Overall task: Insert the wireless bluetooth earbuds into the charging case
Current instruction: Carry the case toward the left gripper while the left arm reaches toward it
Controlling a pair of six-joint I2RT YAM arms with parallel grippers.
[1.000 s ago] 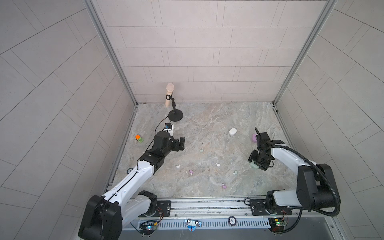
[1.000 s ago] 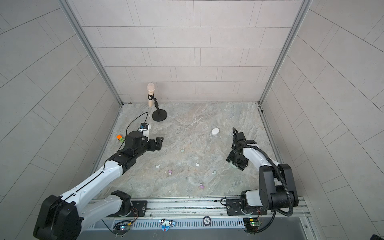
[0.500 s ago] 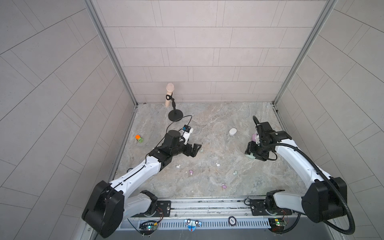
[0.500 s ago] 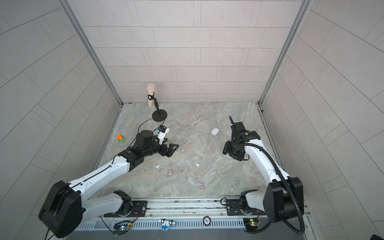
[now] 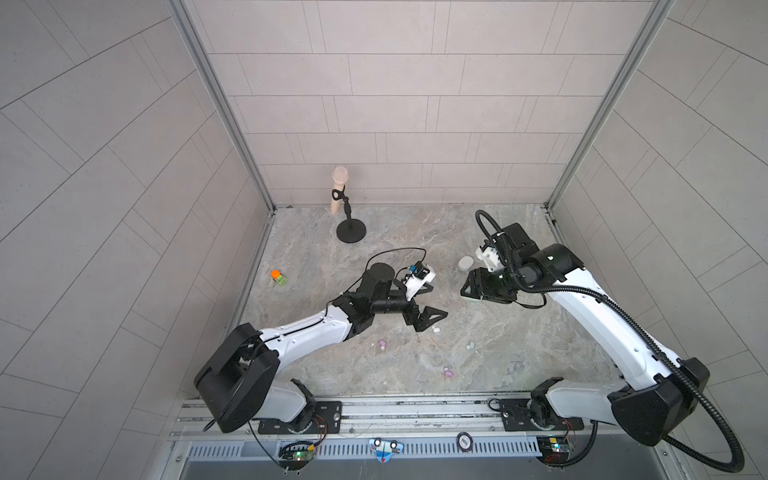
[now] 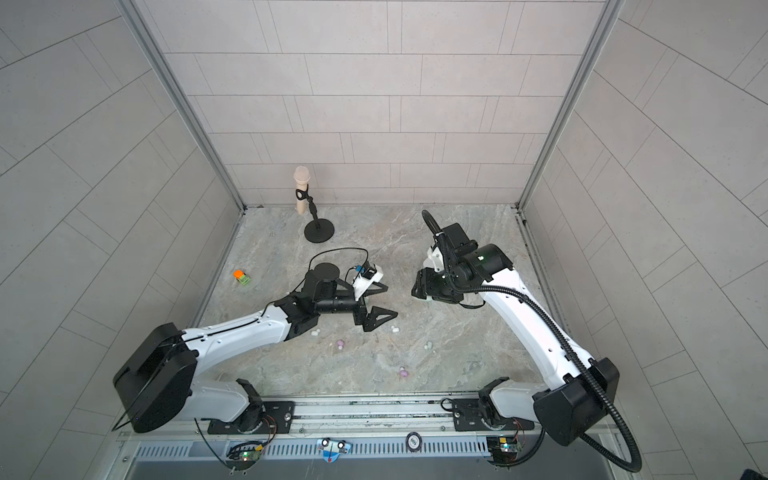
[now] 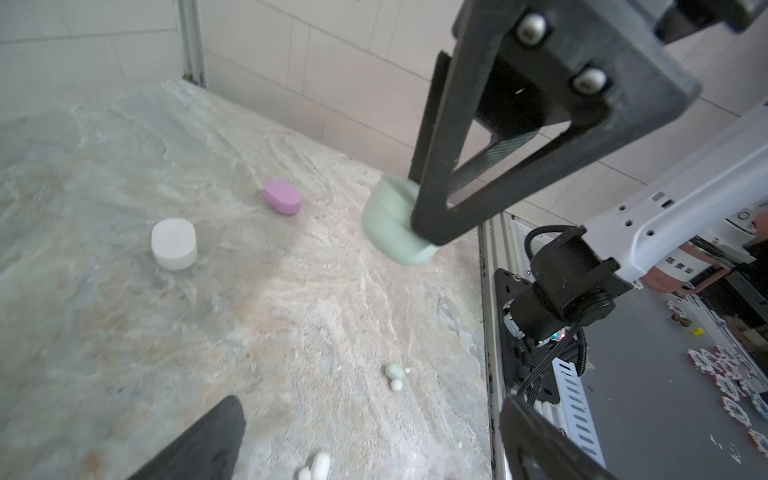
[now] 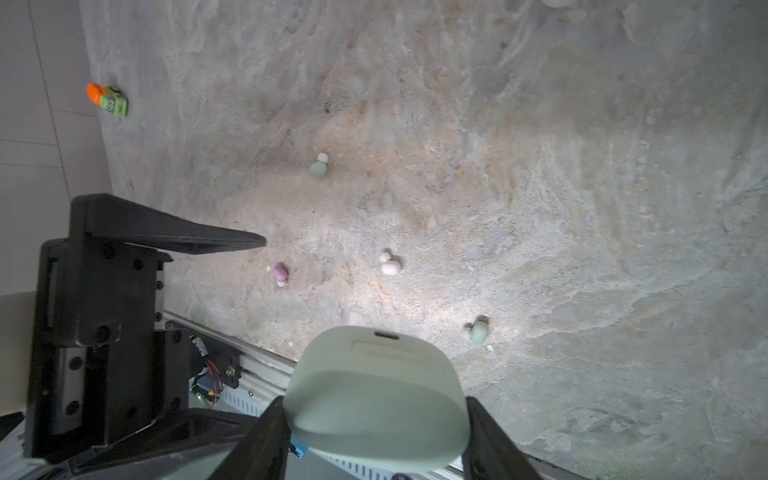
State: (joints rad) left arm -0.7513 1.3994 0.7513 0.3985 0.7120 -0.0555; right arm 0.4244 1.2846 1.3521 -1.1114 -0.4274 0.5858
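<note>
Right end effector (image 8: 374, 411): jaws part-way closed, clamped on the pale mint-green pill-shaped plastic charging case (image 8: 376, 390), one finger on each side. The case is held clear of the grey marble-pattern worktop (image 5: 415, 241), right of centre.

Left end effector (image 5: 439, 300): jaws spread wide, nothing between them. It hovers over mid-worktop, tips pointing toward the right end effector.

Tiny rounded plastic earbuds, all loose on the worktop toward the front:
- white earbud (image 5: 436, 329), just beside the left end effector's lower finger
- second white earbud (image 6: 316, 332), next to the left forearm
- lilac earbud (image 5: 381, 343), front of centre
- second lilac earbud (image 5: 448, 372), nearest the front rail
- mint-green earbud (image 5: 471, 345), right of the white one
- second mint-green earbud (image 8: 319, 166), seen only in the right wrist view

White pill-shaped case (image 5: 465, 263) sits on the worktop just behind the right end effector. Lilac pill-shaped case (image 7: 283, 198) lies near it, toward the right wall.

Also there: beige microphone on a black round-base stand (image 5: 351, 237) at the back, and a small orange-and-green toy block (image 5: 278, 277) by the left wall.
</note>
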